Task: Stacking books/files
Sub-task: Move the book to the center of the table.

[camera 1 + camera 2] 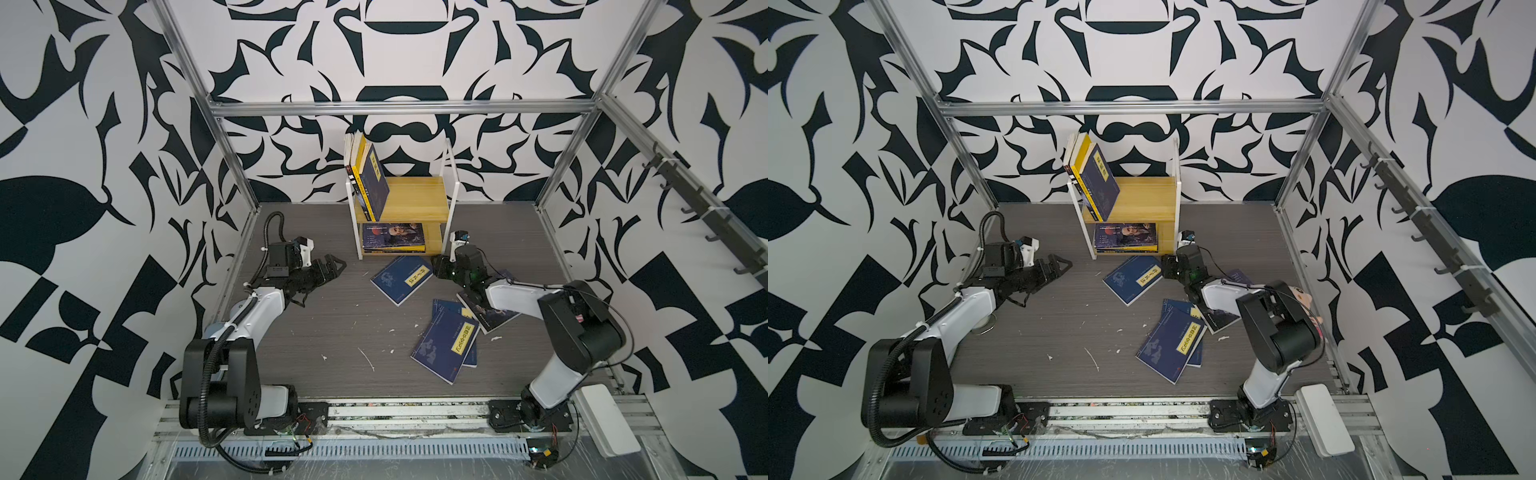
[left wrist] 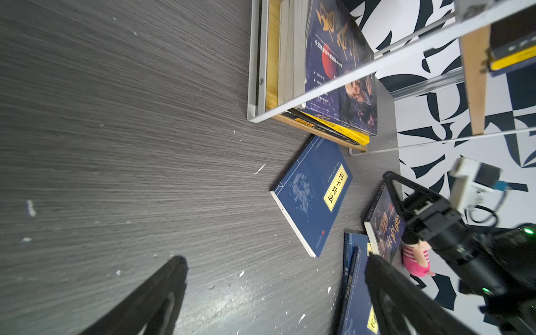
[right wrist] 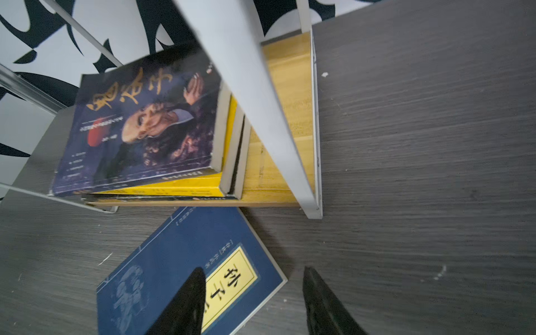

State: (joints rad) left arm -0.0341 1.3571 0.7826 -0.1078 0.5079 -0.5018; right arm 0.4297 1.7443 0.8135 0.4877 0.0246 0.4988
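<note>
On my left, the left tool (image 1: 332,268) hangs low over the dark grey wood-grain table (image 1: 332,332), its jaws spread wide with nothing between them. Towards the back, in the middle, stands the small two-tier shelf with a white metal frame and yellow wooden boards (image 1: 419,195). A few thin paperbacks lean together at the left end of its upper board, a navy blue one with a yellow title label (image 1: 376,183) in front. On the lower board lies a flat stack topped by a dark purple-blue book with an old man's face (image 3: 145,130). Just in front of the shelf a navy blue paperback with a yellow label (image 1: 401,279) lies flat on the table. The right tool (image 3: 253,269) is at its right-hand edge with jaws parted: one finger is over the cover, the other over bare table. Neither touches. Further right, two navy blue books (image 1: 446,338) lie overlapped, and another dark purple-blue book (image 1: 496,318) lies partly under the right arm.
</note>
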